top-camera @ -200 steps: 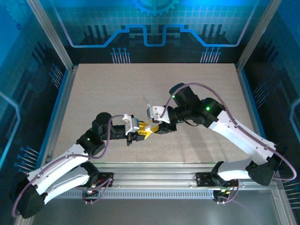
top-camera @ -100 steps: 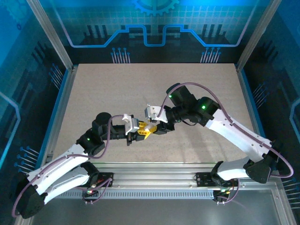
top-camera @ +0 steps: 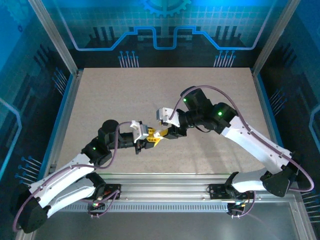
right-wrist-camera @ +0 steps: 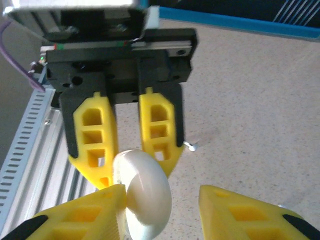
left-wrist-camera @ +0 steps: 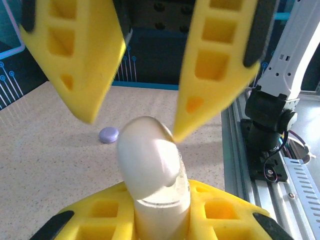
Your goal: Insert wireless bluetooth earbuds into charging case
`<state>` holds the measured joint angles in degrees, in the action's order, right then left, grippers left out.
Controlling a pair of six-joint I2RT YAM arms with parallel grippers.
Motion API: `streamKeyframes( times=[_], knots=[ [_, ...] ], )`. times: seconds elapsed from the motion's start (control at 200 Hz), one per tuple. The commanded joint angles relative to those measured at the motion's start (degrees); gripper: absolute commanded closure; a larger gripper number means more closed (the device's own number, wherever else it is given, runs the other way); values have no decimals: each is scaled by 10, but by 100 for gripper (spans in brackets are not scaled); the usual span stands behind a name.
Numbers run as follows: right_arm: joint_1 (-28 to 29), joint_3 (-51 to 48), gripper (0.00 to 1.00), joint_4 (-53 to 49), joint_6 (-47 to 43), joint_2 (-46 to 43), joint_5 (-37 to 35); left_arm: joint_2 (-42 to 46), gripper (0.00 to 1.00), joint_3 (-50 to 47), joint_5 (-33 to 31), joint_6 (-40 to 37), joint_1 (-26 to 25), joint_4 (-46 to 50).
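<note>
Left pincer [left-wrist-camera: 157,200] pinching charging case [left-wrist-camera: 147,155], right pincer [right-wrist-camera: 161,194] spread around it, lilac disc [left-wrist-camera: 108,134] in left wrist view

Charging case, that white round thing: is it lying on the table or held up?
Held up. The charging case sits clamped in the left gripper, off the table; whether its lid is open, cannot tell.

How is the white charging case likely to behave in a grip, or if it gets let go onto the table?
The charging case looks smooth and glossy, so probably slippery; the left gripper pinches only one end. It seems rigid, showing no dent under the yellow fingers. Its rounded shell would likely roll or rock if dropped.
</note>
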<state>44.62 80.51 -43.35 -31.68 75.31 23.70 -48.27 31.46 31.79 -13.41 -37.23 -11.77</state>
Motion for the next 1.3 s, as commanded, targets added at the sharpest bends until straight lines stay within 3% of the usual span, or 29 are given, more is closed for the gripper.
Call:
streamKeyframes(
  times=[0.0, 0.225, 0.705, 0.935, 1.296],
  knots=[
    [-21, -13, 59, 39, 20, -11, -45, 12, 77, 7, 35, 6, -4, -18],
    [-28, -21, 59, 56, 33, -20, -63, 15, 77, 6, 30, 8, -4, -20],
    [-27, -61, 58, 80, 64, -100, -33, 16, 77, -8, -12, 58, -4, -46],
    [-5, -86, 55, 93, 78, -98, -69, 19, 78, -8, -9, 63, -4, -49],
    [-1, -79, 50, 117, 89, -67, -72, 21, 78, -3, -1, 59, -4, -45]
  ],
)
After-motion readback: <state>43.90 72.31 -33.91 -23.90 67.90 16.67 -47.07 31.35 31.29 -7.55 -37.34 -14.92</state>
